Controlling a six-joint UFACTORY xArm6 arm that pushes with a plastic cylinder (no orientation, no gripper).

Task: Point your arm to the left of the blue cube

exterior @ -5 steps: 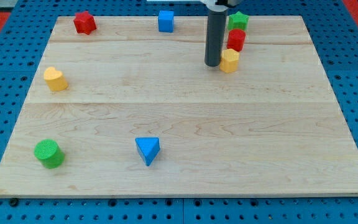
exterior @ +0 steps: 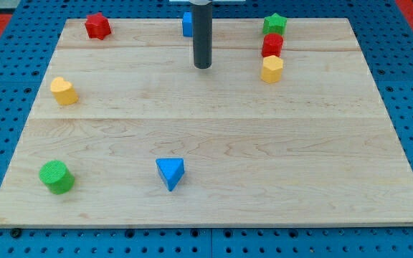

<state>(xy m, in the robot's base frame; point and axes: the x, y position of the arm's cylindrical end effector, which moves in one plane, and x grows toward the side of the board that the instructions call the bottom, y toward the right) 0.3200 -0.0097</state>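
Note:
The blue cube (exterior: 186, 24) sits near the view's top edge of the wooden board (exterior: 206, 143), mostly hidden behind my dark rod. My tip (exterior: 203, 67) rests on the board just below the cube and slightly to its right, a short gap away.
A red star block (exterior: 97, 26) lies at the top left. A green star (exterior: 274, 24), a red block (exterior: 272, 45) and a yellow block (exterior: 271, 69) stand in a line at the top right. A yellow heart (exterior: 63, 91), green cylinder (exterior: 56, 176) and blue triangle (exterior: 171, 173) lie lower down.
My tip has slid left and slightly up, away from the yellow block, and now stands in front of the blue cube. The yellow block has moved slightly right.

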